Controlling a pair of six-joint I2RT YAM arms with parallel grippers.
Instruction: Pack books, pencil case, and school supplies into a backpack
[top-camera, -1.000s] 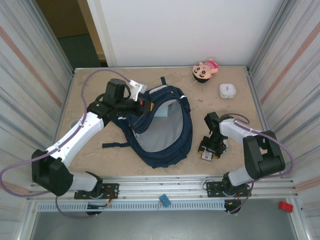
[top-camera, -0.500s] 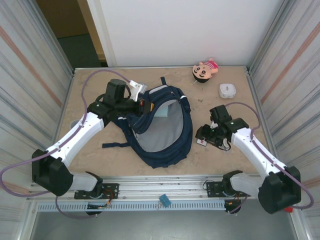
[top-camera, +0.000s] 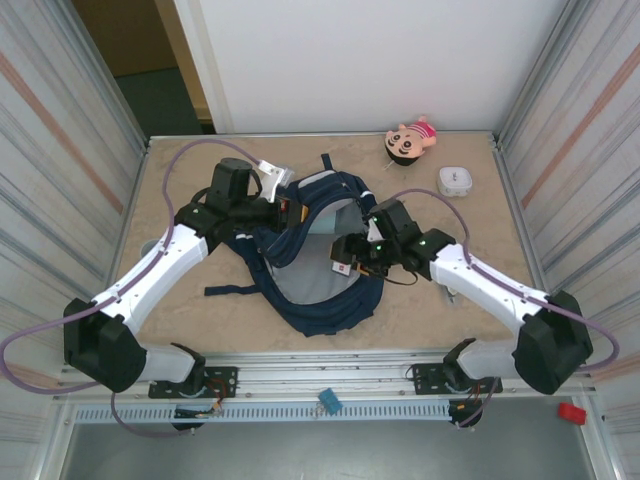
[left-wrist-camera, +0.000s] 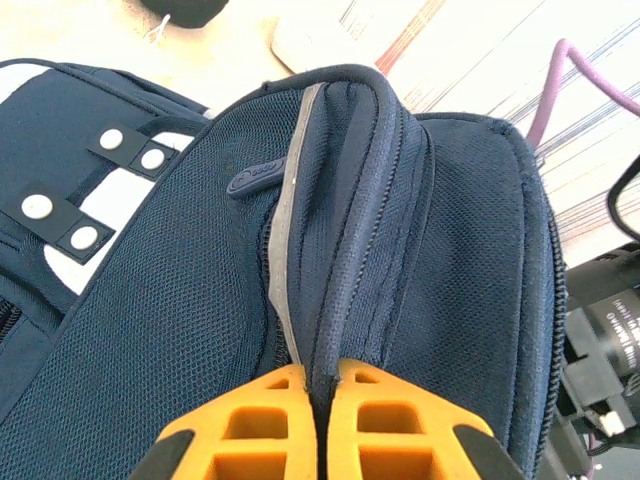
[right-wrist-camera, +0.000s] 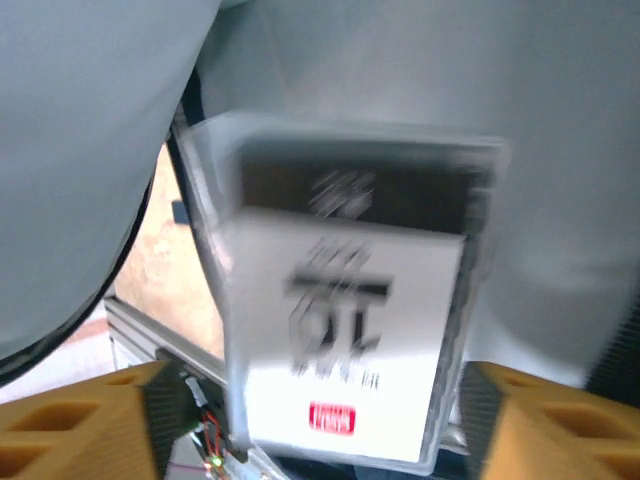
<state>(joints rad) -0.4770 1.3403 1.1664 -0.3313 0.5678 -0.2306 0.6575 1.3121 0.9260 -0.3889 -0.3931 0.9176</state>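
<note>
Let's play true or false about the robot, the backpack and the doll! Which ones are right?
1. The left gripper is pinching the backpack fabric. True.
2. The backpack is zipped shut. False: it lies open, with its pale lining showing.
3. The white pack is between the right gripper's fingers, over the open backpack. True.
4. The doll is inside the backpack. False: it lies on the table near the back wall.

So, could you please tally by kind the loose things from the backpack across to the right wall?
Backpack: 1
Small white pack: 1
Plush doll: 1
White square box: 1
Small clear-and-grey item: 1
Total: 5
</note>
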